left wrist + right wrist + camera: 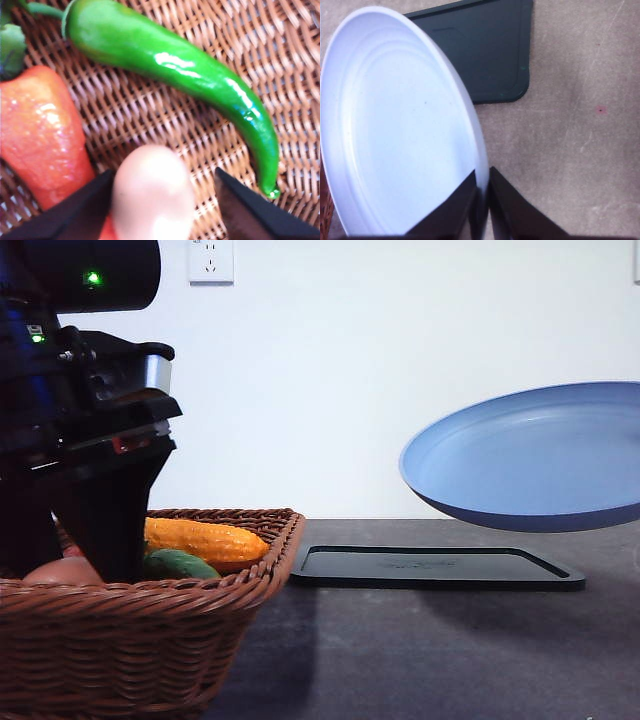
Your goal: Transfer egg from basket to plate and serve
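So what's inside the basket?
The basket holds the egg, a green chili pepper, a red pepper, a yellow corn cob and a dark green cucumber. The left arm covers the rest.

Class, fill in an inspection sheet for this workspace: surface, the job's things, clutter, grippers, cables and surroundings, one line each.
Surface: dark grey table, faint scuffs.
Job's things: egg lies in the wicker basket; blue plate is held in the air above the table, tilted, with nothing on it.
Clutter: green chili pepper, red pepper, yellow corn cob and dark green cucumber in the basket; black tray lies flat on the table.
Grippers: left gripper open, fingers either side of the egg; right gripper shut on the plate's rim.
Cables: nothing seen.
Surroundings: white wall, wall socket.
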